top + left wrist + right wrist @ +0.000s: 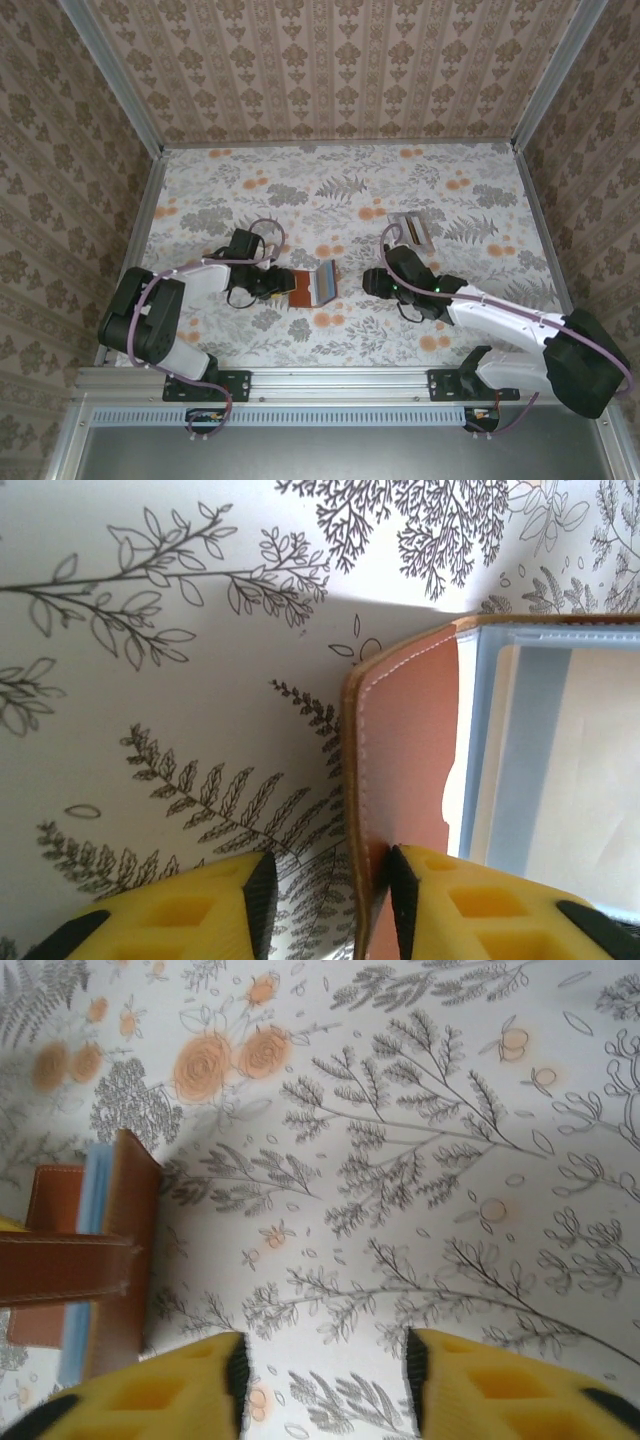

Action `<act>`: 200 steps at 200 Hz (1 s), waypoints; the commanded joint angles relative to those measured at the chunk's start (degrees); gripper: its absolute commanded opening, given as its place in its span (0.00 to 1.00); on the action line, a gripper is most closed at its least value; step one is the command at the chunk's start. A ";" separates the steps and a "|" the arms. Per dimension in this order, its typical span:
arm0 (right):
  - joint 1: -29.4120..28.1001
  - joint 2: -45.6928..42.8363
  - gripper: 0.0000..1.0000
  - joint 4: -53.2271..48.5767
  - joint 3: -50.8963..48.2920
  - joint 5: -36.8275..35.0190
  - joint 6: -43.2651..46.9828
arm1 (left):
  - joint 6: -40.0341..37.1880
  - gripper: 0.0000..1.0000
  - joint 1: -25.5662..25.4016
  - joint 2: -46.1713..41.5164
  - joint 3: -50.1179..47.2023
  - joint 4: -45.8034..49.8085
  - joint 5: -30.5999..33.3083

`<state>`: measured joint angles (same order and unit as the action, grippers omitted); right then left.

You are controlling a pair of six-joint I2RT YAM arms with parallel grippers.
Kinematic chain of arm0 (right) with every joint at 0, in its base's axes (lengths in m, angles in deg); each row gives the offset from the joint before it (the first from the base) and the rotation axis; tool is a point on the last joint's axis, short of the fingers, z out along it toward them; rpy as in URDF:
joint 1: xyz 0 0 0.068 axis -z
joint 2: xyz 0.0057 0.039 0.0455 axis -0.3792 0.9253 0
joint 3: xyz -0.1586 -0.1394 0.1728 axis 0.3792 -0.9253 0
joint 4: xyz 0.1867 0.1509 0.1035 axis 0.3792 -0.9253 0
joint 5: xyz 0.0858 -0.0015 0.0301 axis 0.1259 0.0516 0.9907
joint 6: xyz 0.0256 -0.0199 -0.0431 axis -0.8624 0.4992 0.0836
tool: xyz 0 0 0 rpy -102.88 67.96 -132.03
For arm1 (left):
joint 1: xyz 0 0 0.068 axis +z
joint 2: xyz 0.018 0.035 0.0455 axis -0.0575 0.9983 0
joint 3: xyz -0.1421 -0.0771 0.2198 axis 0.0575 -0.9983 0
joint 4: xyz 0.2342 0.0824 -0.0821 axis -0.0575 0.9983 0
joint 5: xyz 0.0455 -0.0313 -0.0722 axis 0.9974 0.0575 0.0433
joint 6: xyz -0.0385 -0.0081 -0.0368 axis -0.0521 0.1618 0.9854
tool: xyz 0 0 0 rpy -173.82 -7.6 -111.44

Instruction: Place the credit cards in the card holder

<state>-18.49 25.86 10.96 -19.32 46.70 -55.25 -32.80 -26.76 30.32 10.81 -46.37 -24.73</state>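
The reddish-brown card holder (300, 285) lies open on the patterned cloth left of centre, with bluish plastic sleeves standing in it. My left gripper (272, 284) straddles the holder's left cover (405, 750). Its right pad (403, 900) touches the leather, the left pad (262, 900) stands apart over cloth, so my left gripper (328, 885) is open. Bluish clear sleeves sit inside. My right gripper (322, 1360) is open over bare cloth, right of the holder (128, 1230). Credit cards (412, 228) lie behind my right gripper (372, 282).
The holder's clasp strap (60, 1270) runs across its cover in the right wrist view. Patterned walls and metal posts (140, 110) enclose the table on three sides. A metal rail (330, 380) with both arm bases runs along the near edge.
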 commanded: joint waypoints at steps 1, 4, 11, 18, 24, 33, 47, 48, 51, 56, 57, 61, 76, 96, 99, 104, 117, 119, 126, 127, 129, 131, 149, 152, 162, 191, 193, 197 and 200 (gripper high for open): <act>-0.08 -2.92 0.56 -1.51 0.23 6.30 4.75 | 1.92 0.36 -0.09 3.17 -2.24 -5.48 -0.75; -0.09 -2.89 0.56 -0.67 0.22 8.19 5.25 | 2.10 0.35 -0.09 3.30 -2.26 -5.83 -0.92; -0.08 -2.49 0.57 1.58 0.22 12.96 6.09 | 2.40 0.32 -0.09 3.54 -2.34 -6.45 -1.28; -0.17 -1.55 0.58 4.36 0.31 18.09 6.13 | 2.57 0.30 -0.11 3.66 -2.33 -6.85 -1.55; -0.19 -0.47 0.59 6.95 0.46 22.18 5.50 | 2.60 0.29 -0.16 3.60 -2.25 -6.91 -1.74; -0.54 1.60 0.61 10.25 1.00 26.06 3.78 | 2.63 0.26 -0.18 3.52 -2.09 -6.85 -2.12; -2.01 4.80 0.63 12.28 2.93 26.67 2.17 | 2.94 0.22 -0.18 2.89 -1.91 -6.81 -2.28; -2.15 5.02 0.63 12.35 3.03 26.62 2.14 | 2.95 0.22 -0.18 2.80 -1.90 -6.82 -2.28; -2.48 5.63 0.63 12.56 3.43 26.39 2.03 | 3.03 0.21 -0.25 2.66 -1.89 -6.80 -2.28; -3.05 6.62 0.64 12.53 4.25 25.56 1.85 | 3.17 0.20 -0.27 2.29 -1.96 -6.74 -2.28; -3.15 6.77 0.64 12.48 4.43 25.32 1.80 | 3.19 0.20 -0.27 2.24 -1.93 -6.74 -2.28; -3.52 7.54 0.64 12.23 4.92 24.34 1.55 | 3.29 0.19 -0.34 1.96 -1.82 -6.61 -2.28; -4.41 10.14 0.67 11.97 6.57 22.16 1.06 | 3.61 0.15 -0.42 0.81 -1.72 -6.06 -2.28; -5.54 13.28 0.71 11.51 9.16 21.91 1.64 | 3.75 0.11 -0.70 -0.18 -1.46 -5.12 -2.24; -5.76 14.30 0.71 11.48 9.53 21.91 1.71 | 3.75 0.11 -0.70 -0.27 -1.46 -4.99 -2.27; -6.10 15.11 0.72 11.48 10.06 22.04 1.83 | 3.83 0.11 -0.79 -0.41 -1.45 -4.83 -2.28; -7.09 16.77 0.72 11.64 11.54 22.44 2.02 | 4.09 0.10 -1.01 -0.62 -1.37 -4.76 -2.28; -7.20 17.05 0.72 11.64 11.78 22.50 2.02 | 4.16 0.09 -1.09 -0.63 -1.37 -4.70 -2.26; -7.51 17.94 0.72 11.38 12.66 22.35 2.15 | 4.26 0.09 -1.11 -0.63 -1.28 -4.68 -2.28; -7.58 18.05 0.72 11.29 12.81 22.26 2.17 | 4.31 0.08 -1.13 -0.63 -1.28 -4.65 -2.28; -7.75 18.29 0.72 11.05 13.17 22.09 2.19 | 4.41 0.08 -1.14 -0.72 -1.30 -4.63 -2.28; -7.85 18.57 0.72 10.74 13.44 21.78 2.26 | 4.44 0.07 -1.21 -0.74 -1.24 -4.63 -2.28; -9.02 20.79 0.72 7.28 16.44 18.06 3.25 | 5.16 0.00 -1.34 -1.05 -1.20 -4.79 -4.03; -9.25 21.23 0.72 6.65 16.96 17.40 3.40 | 5.38 0.00 -1.36 -1.13 -1.19 -4.80 -4.11; -10.04 22.59 0.79 5.19 18.88 16.56 4.26 | 6.06 0.00 -1.32 -1.70 -1.19 -4.63 -4.36; -12.00 26.60 0.84 -0.33 23.63 13.13 4.80 | 8.12 0.00 -1.42 -4.48 -0.75 -2.61 -4.60; -11.99 26.78 0.84 -0.47 23.74 12.97 4.58 | 8.38 0.00 -1.41 -4.69 -0.75 -2.56 -4.64; -12.02 27.23 0.84 -0.76 24.02 12.67 4.20 | 8.81 0.00 -1.45 -5.04 -0.75 -2.59 -4.76; -12.01 27.60 0.84 -1.08 24.18 12.46 3.95 | 9.25 0.00 -1.44 -5.35 -0.75 -2.61 -4.89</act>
<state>-29.74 50.71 15.62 2.10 63.16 -51.34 -26.68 -27.77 28.18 9.74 -50.89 -27.87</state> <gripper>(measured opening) 0.837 0.066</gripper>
